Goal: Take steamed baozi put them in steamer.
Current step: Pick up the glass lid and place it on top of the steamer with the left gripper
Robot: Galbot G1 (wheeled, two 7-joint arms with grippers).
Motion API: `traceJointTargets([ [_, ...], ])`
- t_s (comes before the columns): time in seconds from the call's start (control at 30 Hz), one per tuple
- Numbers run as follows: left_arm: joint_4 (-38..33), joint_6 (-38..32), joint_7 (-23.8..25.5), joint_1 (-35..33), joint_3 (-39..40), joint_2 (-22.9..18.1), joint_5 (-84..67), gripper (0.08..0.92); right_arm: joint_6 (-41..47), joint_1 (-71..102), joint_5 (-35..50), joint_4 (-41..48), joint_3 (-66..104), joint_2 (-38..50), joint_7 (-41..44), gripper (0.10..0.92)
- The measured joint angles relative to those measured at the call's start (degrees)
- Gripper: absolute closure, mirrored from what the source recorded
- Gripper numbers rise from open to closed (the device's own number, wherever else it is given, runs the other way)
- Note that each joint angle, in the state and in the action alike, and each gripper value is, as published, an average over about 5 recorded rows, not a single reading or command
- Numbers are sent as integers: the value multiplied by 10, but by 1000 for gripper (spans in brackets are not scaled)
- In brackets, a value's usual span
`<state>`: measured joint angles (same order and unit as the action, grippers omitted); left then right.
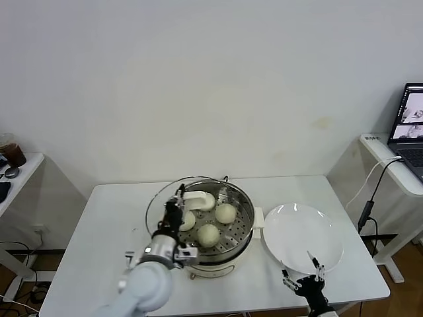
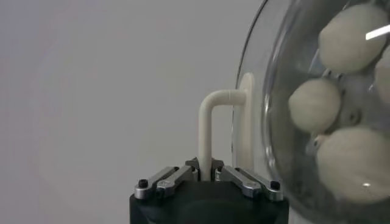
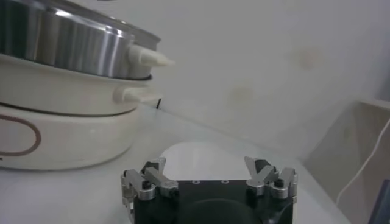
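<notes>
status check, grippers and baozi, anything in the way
Left gripper shut on lid handle, lid tilted over steamer. Right gripper open, over plate edge. Baozi in steamer. Nothing blocking.

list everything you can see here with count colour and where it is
steamed baozi: at least three visible, cream-white, inside the steamer
steamer: one, shiny steel on a white base, middle of the table
glass lid: one, clear with a white handle, held tilted over the steamer's left side
plate: one, white, bare, right of the steamer
table: one, white, under everything
laptop: one, dark, on a side desk far right
cup: one, dark drink, on a side table far left
left gripper: shut on the lid's handle
right gripper: open, at the plate's near edge
</notes>
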<state>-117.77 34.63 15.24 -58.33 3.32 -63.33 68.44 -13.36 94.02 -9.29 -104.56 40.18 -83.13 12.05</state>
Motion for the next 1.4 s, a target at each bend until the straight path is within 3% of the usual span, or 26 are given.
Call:
traceJointTargets([
  [0.53,55,15,38,11,26,-98,137,824,-3,-7,-6,12,-10,5,-1,203],
  [1.4,91,17,33,2,41,-143,174,824,-3,-5,-8,14,-16,7,-2,203],
])
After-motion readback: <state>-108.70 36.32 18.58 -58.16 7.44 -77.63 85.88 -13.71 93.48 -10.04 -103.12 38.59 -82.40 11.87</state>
